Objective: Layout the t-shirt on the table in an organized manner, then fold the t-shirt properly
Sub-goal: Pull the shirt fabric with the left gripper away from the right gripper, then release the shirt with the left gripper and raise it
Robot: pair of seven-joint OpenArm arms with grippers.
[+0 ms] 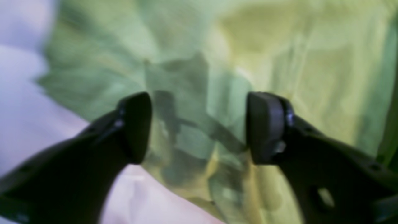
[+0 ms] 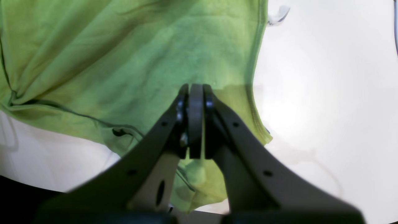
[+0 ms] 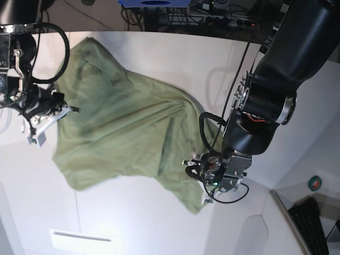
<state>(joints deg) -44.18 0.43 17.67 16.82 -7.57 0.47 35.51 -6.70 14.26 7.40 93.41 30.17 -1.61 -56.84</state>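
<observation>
The olive-green t-shirt (image 3: 122,127) lies crumpled and spread across the white table (image 3: 159,223). My right gripper (image 2: 196,119) is at the shirt's left edge in the base view (image 3: 45,117). Its jaws are closed and empty over the t-shirt (image 2: 140,56) near a hem, and a small white tag (image 2: 278,15) shows beyond the hem. My left gripper (image 1: 199,127) hovers open over the shirt's cloth (image 1: 279,62), which is blurred, at the shirt's lower right corner in the base view (image 3: 210,183). Nothing is between its fingers.
Cables and equipment (image 3: 175,13) line the far table edge. A keyboard (image 3: 313,218) and a small round object (image 3: 316,184) sit beyond the curved edge at lower right. Bare table (image 2: 326,93) lies beside the hem. A white label (image 3: 79,235) is near the front.
</observation>
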